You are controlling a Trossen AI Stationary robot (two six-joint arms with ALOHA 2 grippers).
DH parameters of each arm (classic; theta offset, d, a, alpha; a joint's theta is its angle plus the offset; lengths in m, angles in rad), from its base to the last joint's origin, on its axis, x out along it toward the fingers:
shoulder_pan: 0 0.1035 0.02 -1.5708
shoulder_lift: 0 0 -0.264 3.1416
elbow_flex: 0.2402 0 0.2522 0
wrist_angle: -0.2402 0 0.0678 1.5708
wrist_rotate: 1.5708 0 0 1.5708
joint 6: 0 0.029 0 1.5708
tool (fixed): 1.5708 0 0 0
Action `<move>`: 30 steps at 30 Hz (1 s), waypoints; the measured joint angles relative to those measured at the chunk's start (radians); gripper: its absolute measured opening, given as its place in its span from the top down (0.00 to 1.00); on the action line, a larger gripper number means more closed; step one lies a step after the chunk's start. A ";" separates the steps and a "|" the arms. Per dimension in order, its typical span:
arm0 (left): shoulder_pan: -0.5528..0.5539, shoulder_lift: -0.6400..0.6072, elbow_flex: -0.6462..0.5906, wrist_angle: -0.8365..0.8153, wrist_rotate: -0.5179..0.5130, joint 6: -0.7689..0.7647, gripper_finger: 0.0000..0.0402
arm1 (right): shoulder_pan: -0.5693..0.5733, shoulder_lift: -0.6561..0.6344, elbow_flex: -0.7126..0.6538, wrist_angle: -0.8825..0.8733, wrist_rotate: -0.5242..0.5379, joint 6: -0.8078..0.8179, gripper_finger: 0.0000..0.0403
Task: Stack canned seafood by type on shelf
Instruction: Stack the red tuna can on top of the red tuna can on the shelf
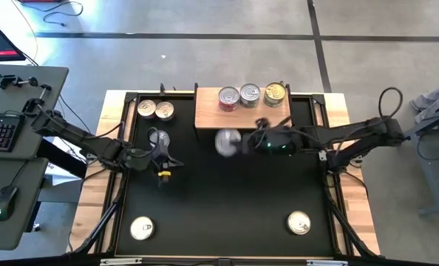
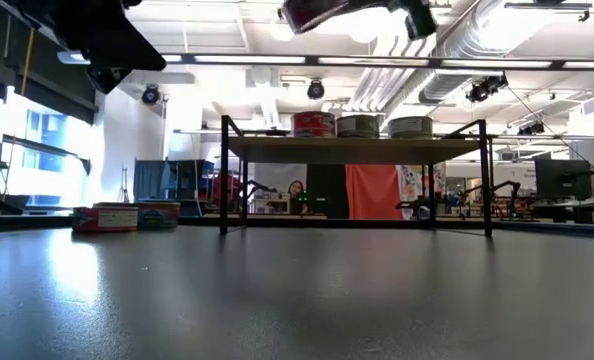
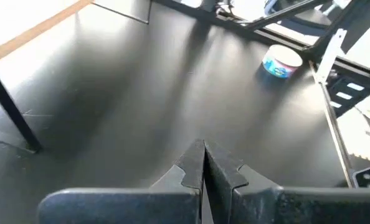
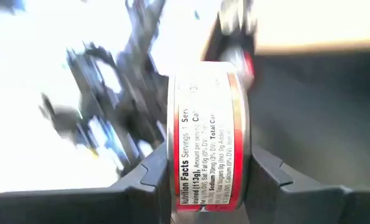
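Right claw (image 4: pixel 203 180): clenched on a small flat round tin with a red-banded printed side label (image 4: pixel 203 143); the tin is held flat, lid up, between the two dark fingers, and is seen raised off the black mat-covered worktop (image 1: pixel 227 199).

Held tin, position: in the high view a blurred silver disc (image 1: pixel 227 142) is shown at the tip of the right claw (image 1: pixel 247 142), just off the front edge of the light-brown rectangular wooden shelf (image 1: pixel 208 114).

Governing relation: the shelf lies beyond the held tin; its bare left part is the nearest open room. The tin's flat faces are turned up and down, so no turn to lid-up is judged necessary before setting down.

Shelf load: three tins in a row towards the right, namely a red-sided tin (image 1: pixel 229 97), a silver-lidded tin (image 1: pixel 249 94) and a gold-lidded tin (image 1: pixel 275 93).

Edges: the shelf's front edge is to be cleared.

Left claw (image 3: pixel 203 171): clenched, nothing grasped; parked over the worktop's left side.

Remaining tins: two gold-lidded tins (image 1: pixel 154 110) at the back left, one tin at the front left (image 1: pixel 141 228), one at the front right (image 1: pixel 298 222).
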 joint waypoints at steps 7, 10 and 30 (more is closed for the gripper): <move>0.030 0.000 0.000 0.001 0.060 -0.011 1.00 | -0.063 -0.053 -0.148 0.456 0.069 0.065 0.71; 0.034 0.000 0.000 0.003 0.082 -0.020 1.00 | -0.070 -0.039 -0.120 0.448 0.027 0.066 0.71; 0.026 0.003 0.000 0.008 0.080 -0.082 1.00 | -0.074 -0.041 -0.012 0.382 0.105 0.036 0.71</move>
